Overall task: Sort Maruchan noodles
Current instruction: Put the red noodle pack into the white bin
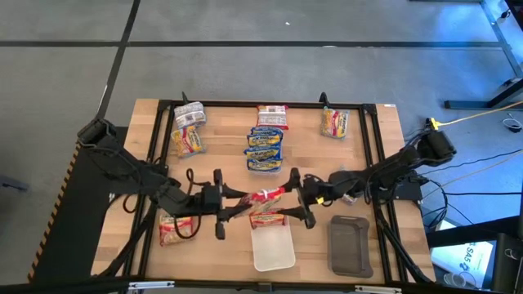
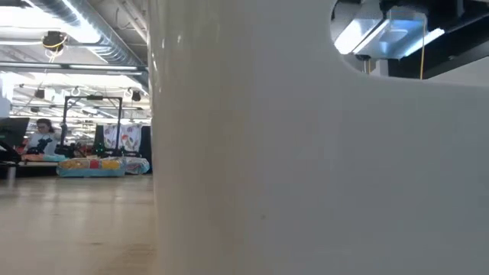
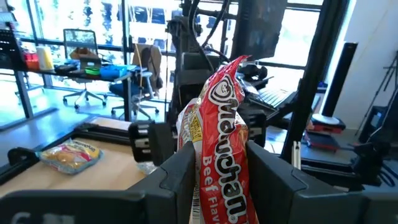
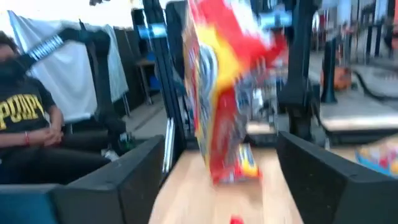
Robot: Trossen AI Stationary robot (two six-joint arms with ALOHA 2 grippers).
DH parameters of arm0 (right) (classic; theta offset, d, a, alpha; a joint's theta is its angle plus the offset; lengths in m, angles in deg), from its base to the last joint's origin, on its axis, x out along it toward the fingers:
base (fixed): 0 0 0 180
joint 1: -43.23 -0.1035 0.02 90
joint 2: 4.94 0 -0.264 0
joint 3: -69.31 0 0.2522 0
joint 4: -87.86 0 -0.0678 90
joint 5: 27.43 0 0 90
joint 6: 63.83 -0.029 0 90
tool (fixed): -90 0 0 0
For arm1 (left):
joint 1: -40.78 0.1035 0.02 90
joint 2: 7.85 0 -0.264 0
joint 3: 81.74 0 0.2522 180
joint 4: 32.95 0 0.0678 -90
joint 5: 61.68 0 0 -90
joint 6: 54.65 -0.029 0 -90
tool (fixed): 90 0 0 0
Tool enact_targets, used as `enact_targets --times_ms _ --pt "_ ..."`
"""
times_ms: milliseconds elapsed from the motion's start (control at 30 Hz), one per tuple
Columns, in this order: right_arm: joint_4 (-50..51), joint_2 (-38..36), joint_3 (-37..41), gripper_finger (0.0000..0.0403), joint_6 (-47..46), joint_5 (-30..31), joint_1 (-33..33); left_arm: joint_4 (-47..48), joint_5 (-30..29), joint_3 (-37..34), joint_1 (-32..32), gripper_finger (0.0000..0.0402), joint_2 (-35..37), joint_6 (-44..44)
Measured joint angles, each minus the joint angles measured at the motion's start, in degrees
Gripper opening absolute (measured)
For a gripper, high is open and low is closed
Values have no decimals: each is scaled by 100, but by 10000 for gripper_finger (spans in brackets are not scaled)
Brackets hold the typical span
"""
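left end effector [image 3: 217,171] is pinching red Maruchan Beef Flavor packet [image 3: 222,124] at its lower edge, above the counter [image 1: 310,151] | right end effector [image 4: 217,168] is gaping wide, packet between its fingers, unheld | likely light, crinkly, slippery; brittle inside: grip a sealed edge

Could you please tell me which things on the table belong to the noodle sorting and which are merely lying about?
Belonging to the job:
- crinkly red plastic Maruchan packet, held in the left pincer, with the open right pincer facing it
- stack of blue-yellow packets
- silver-grey packets
- other red-orange packets
- plain white rounded tray

Lying about:
- dark grey tray
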Motion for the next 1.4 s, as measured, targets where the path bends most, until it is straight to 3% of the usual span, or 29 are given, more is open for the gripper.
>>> enact_targets --times_ms 200,433,633,1167,1400 --pt "-181 12 -80 315 194 318 1 -108 235 0 123 121 0 -25" --pt "-180 14 -409 297 534 204 7 -475 510 0 259 121 0 -397" --pt "-173 14 -593 257 709 125 9 -878 941 0 333 121 0 -771" --pt "-122 14 -704 105 925 77 9 -843 975 0 461 123 0 -738" --pt "-31 14 -704 83 980 81 9 -819 737 0 466 132 1 -522"
